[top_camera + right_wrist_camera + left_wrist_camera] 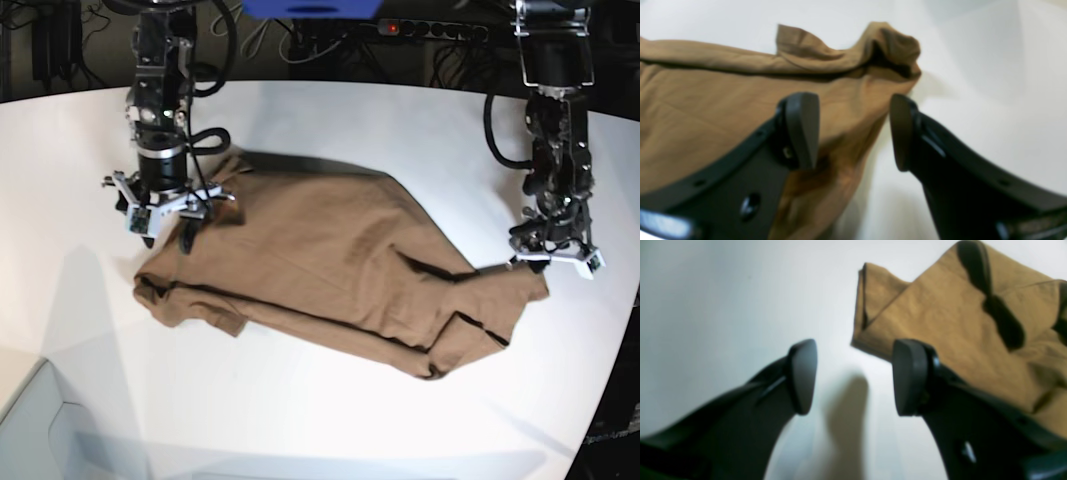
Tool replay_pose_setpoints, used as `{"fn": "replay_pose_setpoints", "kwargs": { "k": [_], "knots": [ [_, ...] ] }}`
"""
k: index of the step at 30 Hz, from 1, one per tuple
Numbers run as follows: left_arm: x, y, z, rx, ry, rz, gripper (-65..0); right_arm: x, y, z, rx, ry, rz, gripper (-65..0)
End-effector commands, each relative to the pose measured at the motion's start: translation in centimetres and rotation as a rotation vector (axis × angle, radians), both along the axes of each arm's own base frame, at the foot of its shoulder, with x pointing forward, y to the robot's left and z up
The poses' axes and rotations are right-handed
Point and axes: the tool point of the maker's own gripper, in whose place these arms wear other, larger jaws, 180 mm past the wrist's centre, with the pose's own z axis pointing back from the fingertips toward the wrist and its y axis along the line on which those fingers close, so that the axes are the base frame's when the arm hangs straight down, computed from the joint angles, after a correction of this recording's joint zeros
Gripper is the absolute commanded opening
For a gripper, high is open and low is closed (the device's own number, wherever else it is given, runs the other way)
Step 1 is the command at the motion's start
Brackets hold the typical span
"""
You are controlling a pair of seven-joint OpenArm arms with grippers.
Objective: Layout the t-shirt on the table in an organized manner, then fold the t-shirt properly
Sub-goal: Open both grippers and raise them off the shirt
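The tan-brown t-shirt (pixel 330 265) lies spread but rumpled across the white table (pixel 330 420), with folds along its near edge. On the left of the base view my right gripper (pixel 168 228) hangs open over the shirt's left end. In the right wrist view its open fingers (pixel 803 130) frame a bunched cloth edge (pixel 723 110), with nothing between the pads. My left gripper (pixel 555 258) sits at the shirt's right tip. In the left wrist view the left gripper (pixel 855 376) is open over bare table (pixel 723 290), and the shirt (pixel 940 306) lies just beyond its right finger.
Cables and a power strip (pixel 430 28) run behind the table's far edge. A pale bin corner (pixel 40 430) shows at the lower left. The table's curved right edge (pixel 612 400) drops to dark floor.
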Motion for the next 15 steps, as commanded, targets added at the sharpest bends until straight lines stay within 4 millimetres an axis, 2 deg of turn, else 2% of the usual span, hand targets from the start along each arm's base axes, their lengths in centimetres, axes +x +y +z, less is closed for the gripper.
{"fn": "replay_pose_setpoints", "kwargs": {
  "k": [1, 6, 11, 15],
  "knots": [
    [1.8, 0.6, 2.4, 0.033, -0.069, -0.006, -29.9, 0.1, 0.4, 0.9, 0.001, -0.038, 0.011, -30.5],
    [3.6, 0.7, 3.3, 0.023, -0.092, 0.005, -29.9, -0.5, 1.2, 0.3, 0.005, -0.02, 0.033, -30.6],
    [4.2, 1.1, 2.2, 0.006, -0.059, 0.024, -29.9, -1.3, 1.2, -0.3, 0.006, 0.002, 0.032, -30.6],
    [4.2, -0.3, 0.4, 0.013, -0.003, -0.022, -29.9, -1.5, 1.2, -0.4, 0.006, 0.006, 0.032, -30.6]
  ]
}}
